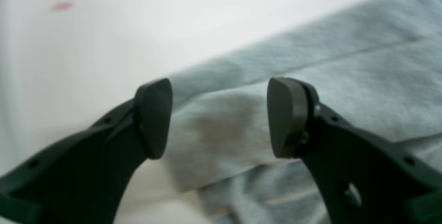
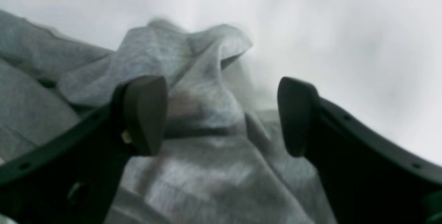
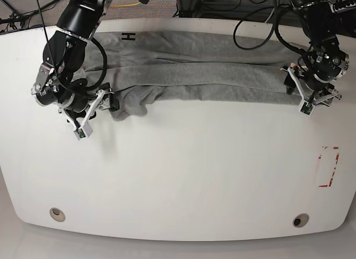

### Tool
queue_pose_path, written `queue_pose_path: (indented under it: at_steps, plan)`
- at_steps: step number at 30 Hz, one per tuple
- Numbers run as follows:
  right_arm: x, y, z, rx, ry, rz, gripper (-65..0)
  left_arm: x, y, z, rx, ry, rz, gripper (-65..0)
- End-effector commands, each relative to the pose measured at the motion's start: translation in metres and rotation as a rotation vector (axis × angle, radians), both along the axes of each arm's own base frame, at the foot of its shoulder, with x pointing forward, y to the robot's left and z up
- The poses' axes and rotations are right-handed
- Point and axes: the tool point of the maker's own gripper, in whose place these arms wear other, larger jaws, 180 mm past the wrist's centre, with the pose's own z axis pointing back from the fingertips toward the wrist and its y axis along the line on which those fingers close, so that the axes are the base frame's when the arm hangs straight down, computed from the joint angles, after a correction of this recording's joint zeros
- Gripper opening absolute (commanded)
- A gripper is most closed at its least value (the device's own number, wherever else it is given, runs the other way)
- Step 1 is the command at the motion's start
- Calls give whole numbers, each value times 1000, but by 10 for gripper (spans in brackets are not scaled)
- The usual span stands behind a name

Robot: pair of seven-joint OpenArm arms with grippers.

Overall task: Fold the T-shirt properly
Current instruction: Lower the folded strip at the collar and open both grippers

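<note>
White table (image 3: 206,175): broadest thing in sight, running out past both grippers, red marks (image 3: 328,167) printed beyond the left one. Grey T-shirt (image 3: 189,75): lay folded over in a long band along the table's far side, stretching from beneath the right gripper to beneath the left; black letter "H" (image 3: 128,36) showed near the right arm. Left gripper (image 1: 219,118): jaws apart, nothing gripped, above the band's end, fairly smooth cloth between and behind the fingertips. Right gripper (image 2: 221,117): jaws wide, nothing gripped, over a rumpled corner, a bunched peak just ahead of its fingers.
</note>
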Motion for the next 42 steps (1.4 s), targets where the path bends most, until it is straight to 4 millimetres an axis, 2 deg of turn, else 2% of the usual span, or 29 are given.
queue_pose_path:
  at_steps: [1, 7, 10, 13, 17, 19, 22, 26, 33, 37, 42]
  plan:
    - [19, 8, 4, 37, -30, 19, -201, 0, 10, -6, 1, 16, 18, -247]
    - [20, 16, -8, 70, 4, 29, -295, -12, 13, -24, -17, 70, 32, -247]
    - [22, 17, -6, 76, -3, 31, -441, -13, 14, -25, -18, 74, 33, -247]
    - [21, 15, -7, 78, -4, 23, -640, -12, 15, -25, -17, 74, 33, -247]
    - [18, 10, -4, 73, -11, 17, -650, -13, 15, -25, -15, 75, 33, -247]
    - [10, 3, -3, 75, -23, -10, -650, -13, 14, -26, -16, 76, 32, -247]
    - [1, -8, 12, 60, -72, -37, -650, -13, 15, -27, -17, 82, 34, -247]
    - [-22, -21, 20, 19, -81, -62, -650, -17, 17, -38, -33, 111, 45, -247]
    - [-60, -33, 25, -63, -83, -85, -650, -20, 19, -47, -56, 115, 43, -247]
    - [-71, -34, 23, -80, -70, -84, -650, -23, 18, -57, -80, 128, 49, -247]
    - [-79, -37, 17, -90, -44, -87, -650, -23, 26, -55, -67, 131, 50, -247]
